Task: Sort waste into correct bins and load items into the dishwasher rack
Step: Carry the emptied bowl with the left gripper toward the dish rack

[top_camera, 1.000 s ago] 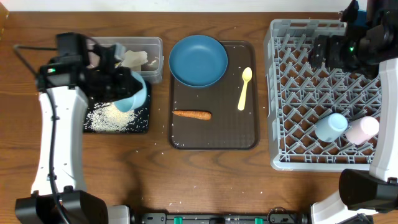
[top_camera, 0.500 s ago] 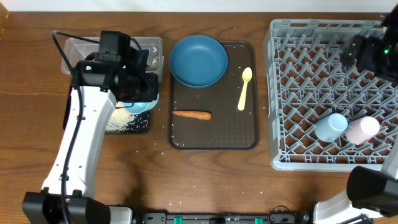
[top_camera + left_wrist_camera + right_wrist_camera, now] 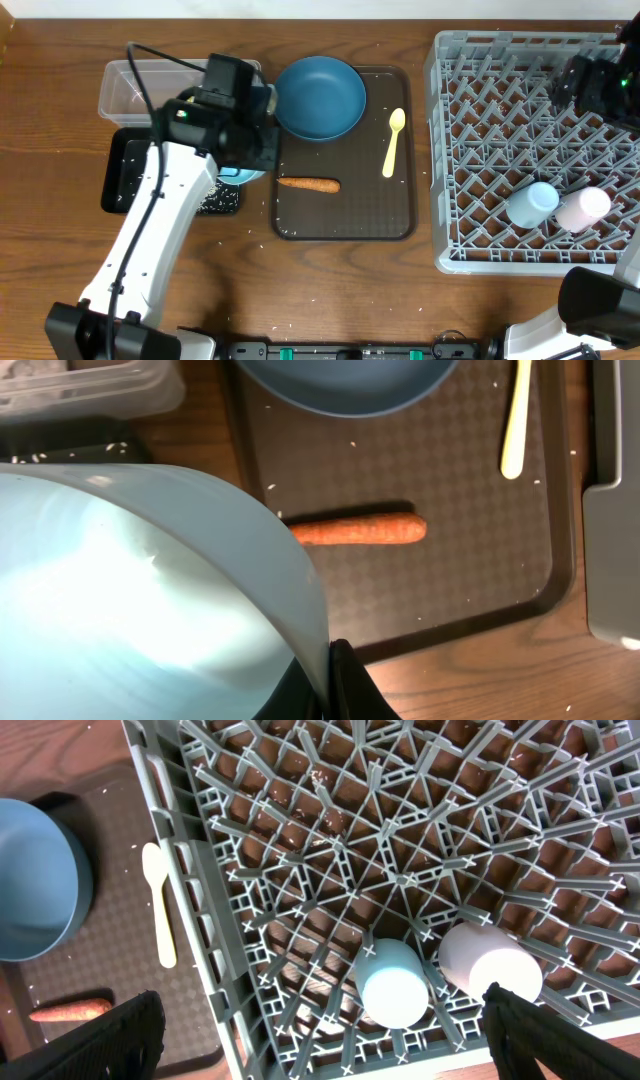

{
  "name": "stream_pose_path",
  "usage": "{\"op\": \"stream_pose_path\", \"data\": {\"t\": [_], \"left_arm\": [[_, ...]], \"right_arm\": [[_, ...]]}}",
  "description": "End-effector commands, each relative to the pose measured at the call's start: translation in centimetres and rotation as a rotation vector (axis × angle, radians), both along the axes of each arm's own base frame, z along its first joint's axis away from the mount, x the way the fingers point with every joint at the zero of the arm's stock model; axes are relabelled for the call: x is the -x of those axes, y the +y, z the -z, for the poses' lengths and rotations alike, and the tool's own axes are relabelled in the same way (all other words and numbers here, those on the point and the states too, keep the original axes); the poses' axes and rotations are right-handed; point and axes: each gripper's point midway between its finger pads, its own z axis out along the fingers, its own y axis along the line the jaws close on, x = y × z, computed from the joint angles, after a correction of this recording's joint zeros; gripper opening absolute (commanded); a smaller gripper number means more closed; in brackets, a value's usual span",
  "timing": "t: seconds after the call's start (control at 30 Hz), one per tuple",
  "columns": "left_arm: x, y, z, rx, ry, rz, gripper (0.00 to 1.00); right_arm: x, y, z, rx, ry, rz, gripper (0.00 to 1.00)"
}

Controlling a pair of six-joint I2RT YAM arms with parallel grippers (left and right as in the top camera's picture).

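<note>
Small pale-blue bowl (image 3: 150, 590): probably light, stiff, smooth plastic, so slippery; the left gripper (image 3: 332, 676) is pinched shut on its thin rim, the only sensible hold.

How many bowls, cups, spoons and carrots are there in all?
Bowls: 2, the big dark-blue bowl and the small pale-blue bowl
Cups: 2, the light-blue cup and the pinkish-white cup
Spoons: 1, the yellow spoon
Carrots: 1, the orange carrot
Total: 6
</note>
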Motion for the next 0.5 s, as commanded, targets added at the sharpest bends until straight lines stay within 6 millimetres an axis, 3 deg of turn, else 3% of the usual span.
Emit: {"op": "stream_pose_path", "data": {"t": [0.0,0.2,0.33,0.47], "left_arm": [[0.1,-1.0,-1.0,-0.031,-0.04,0.02,0.06],[1.7,-4.8,-0.4,-0.088,-0.055,0.141,0.06],[2.6,-7.1,1.2,-0.163,-0.07,0.221,0.06],[4.0,-10.6,3.2,-0.182,-0.072,0.325,0.06]], "right_arm": [[0.0,0.0,0.3,-0.009,0.009,0.011,0.99],[0.0,0.0,0.3,-0.009,0.008,0.011,0.99],[0.0,0.0,0.3,-0.009,0.009,0.011,0.99],[0.0,0.0,0.3,-0.009,0.009,0.011,0.99]]}}
